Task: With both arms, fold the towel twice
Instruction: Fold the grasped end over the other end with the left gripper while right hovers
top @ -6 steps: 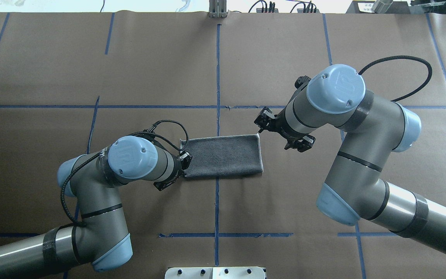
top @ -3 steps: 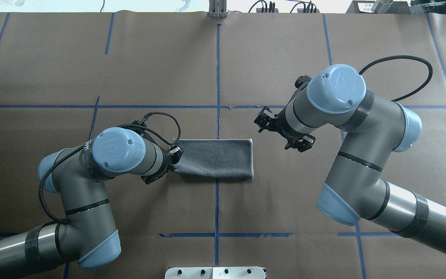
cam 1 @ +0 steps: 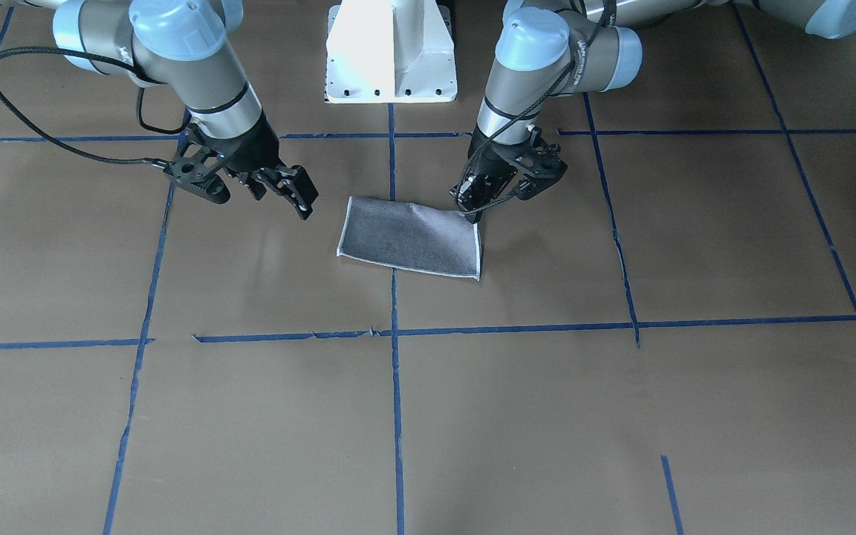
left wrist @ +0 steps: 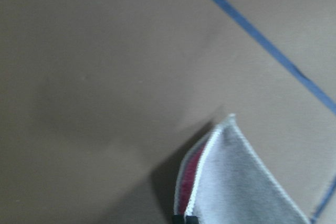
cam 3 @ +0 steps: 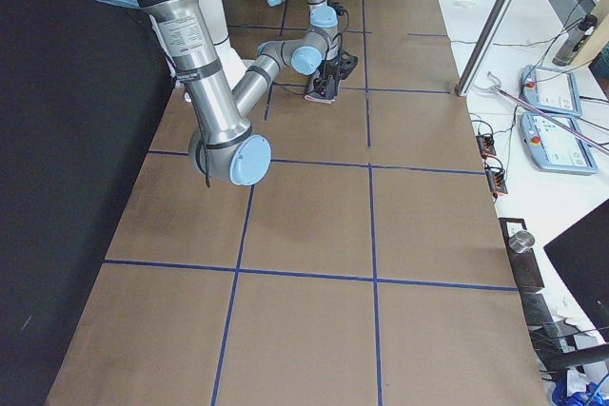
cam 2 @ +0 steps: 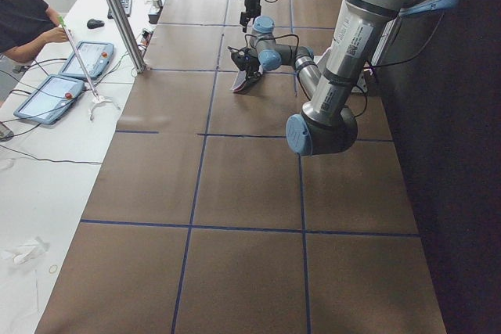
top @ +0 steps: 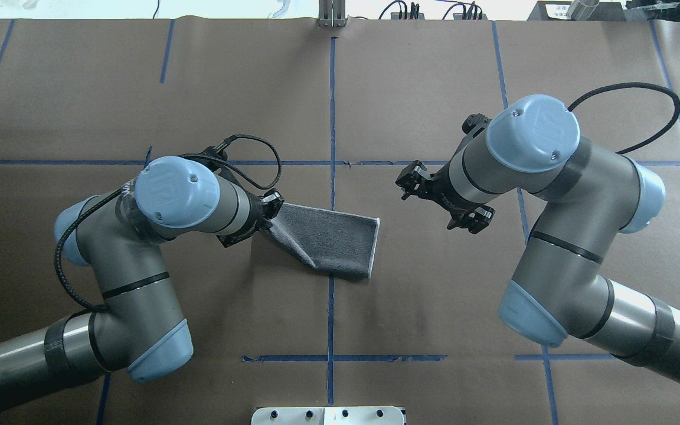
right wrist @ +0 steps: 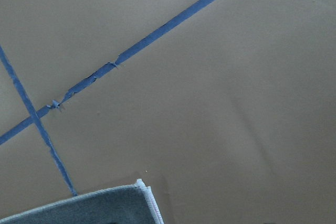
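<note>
In the front-facing view the towel (cam 1: 407, 239), folded once grey-side out, lies near the middle of the bench (cam 1: 547, 416); the left claw (cam 1: 472, 210) pinches a corner at its right end, probably to carry it across for the second fold, while the right claw (cam 1: 261, 189) hangs spread wide near the other end, touching nothing. Overhead, the pinched corner is raised, creasing the cloth. The left wrist view shows pink between grey layers there.

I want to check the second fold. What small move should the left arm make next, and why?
Probably carry the gripped end higher and across toward the free end. The left pincer is shut on one short end of the towel, folded once, grey outside, and that end is raised; the right pincer hangs open, apart from it.
</note>
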You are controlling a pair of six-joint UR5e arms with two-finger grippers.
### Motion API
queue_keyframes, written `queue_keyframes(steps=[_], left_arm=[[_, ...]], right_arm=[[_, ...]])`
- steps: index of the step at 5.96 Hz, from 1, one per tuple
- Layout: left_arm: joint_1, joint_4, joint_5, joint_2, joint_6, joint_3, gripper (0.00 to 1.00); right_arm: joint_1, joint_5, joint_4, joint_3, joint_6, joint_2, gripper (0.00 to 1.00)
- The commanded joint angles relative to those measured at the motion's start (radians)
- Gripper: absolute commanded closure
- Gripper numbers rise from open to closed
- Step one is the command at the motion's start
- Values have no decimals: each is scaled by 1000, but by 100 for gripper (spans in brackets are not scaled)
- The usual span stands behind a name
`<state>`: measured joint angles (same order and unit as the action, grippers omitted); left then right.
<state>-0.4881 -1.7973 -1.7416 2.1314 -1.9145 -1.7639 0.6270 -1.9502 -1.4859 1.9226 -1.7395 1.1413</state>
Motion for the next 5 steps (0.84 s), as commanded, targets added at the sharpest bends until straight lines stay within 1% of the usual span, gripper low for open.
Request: queue_keyframes(steps=[1,2,3,4,5], left_arm=[[64,-10,11,80,11,27,93],[118,-13,75,132,17,76,93],[149,-51,118,157,17,113,93],[160,-86,137,172,17,127,93],[160,-88,151,204,17,154,93]], right_arm=[[26,-16,-4,29,11,38,0],[30,-16,-4,30,15,46,0],[36,-22,-4,29,15,51,0],[36,-22,-2,30,15,57,0],[34,-22,-2,30,15,57,0]])
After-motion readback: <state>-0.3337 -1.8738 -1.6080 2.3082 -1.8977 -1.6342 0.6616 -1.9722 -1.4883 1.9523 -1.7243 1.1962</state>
